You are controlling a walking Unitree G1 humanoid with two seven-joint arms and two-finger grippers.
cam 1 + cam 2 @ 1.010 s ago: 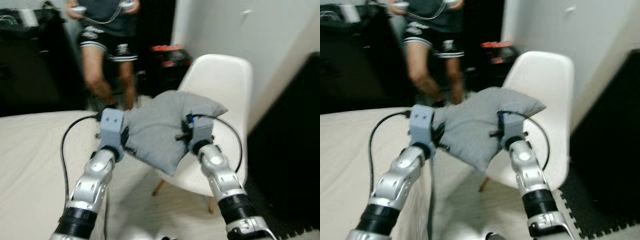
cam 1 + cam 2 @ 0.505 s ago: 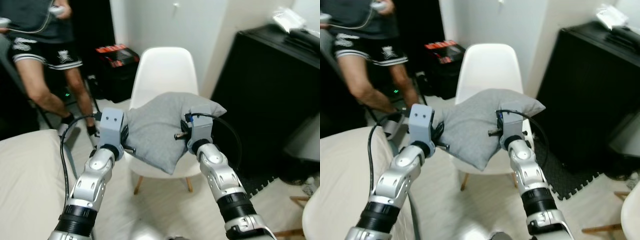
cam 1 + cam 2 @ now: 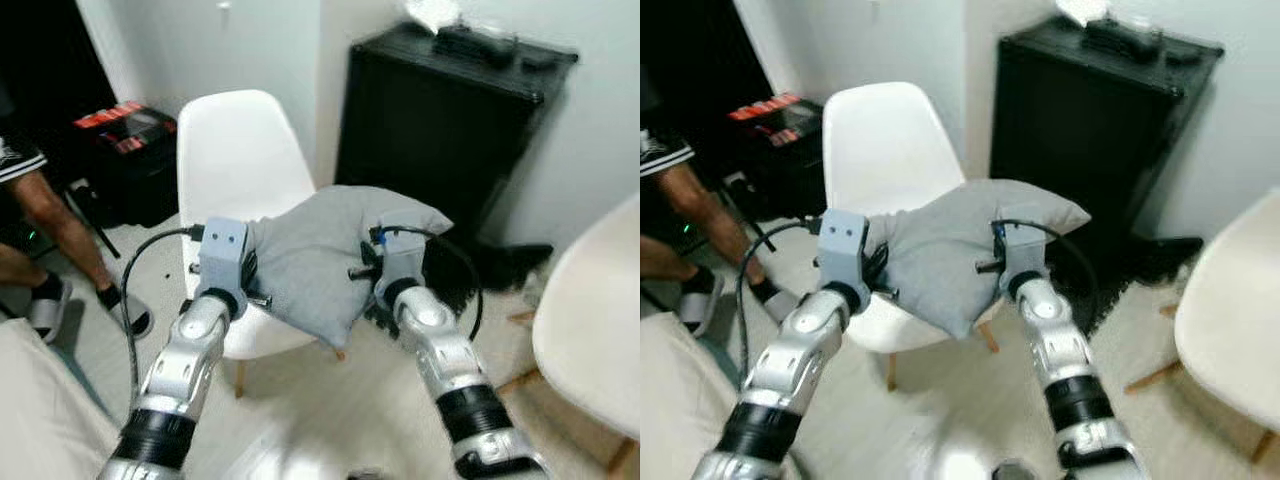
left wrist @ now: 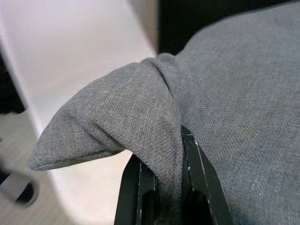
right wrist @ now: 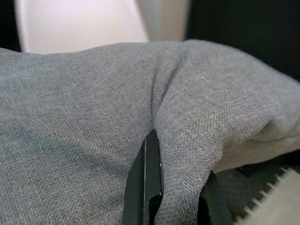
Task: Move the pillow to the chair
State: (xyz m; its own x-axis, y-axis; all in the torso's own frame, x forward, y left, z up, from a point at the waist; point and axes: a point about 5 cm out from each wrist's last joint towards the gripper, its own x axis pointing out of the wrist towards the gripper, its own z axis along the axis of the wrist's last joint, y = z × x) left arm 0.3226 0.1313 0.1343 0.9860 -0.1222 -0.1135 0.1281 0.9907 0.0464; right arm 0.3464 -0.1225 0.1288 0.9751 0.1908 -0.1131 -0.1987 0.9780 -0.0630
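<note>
Carrying the grey pillow (image 3: pixel 320 260) in mid-air: left claw (image 4: pixel 161 187) pinches one edge fold, right claw (image 5: pixel 161 187) the opposite edge, both clamped on fabric. The white chair (image 3: pixel 235 150) stands just beyond (seat under the pillow's left half, nearer the left arm).

White chair (image 3: pixel 235 170) seat lies open beneath the pillow (image 3: pixel 320 255); a black cabinet (image 3: pixel 440 130) crowds its right, a person's legs (image 3: pixel 45 235) its left.
</note>
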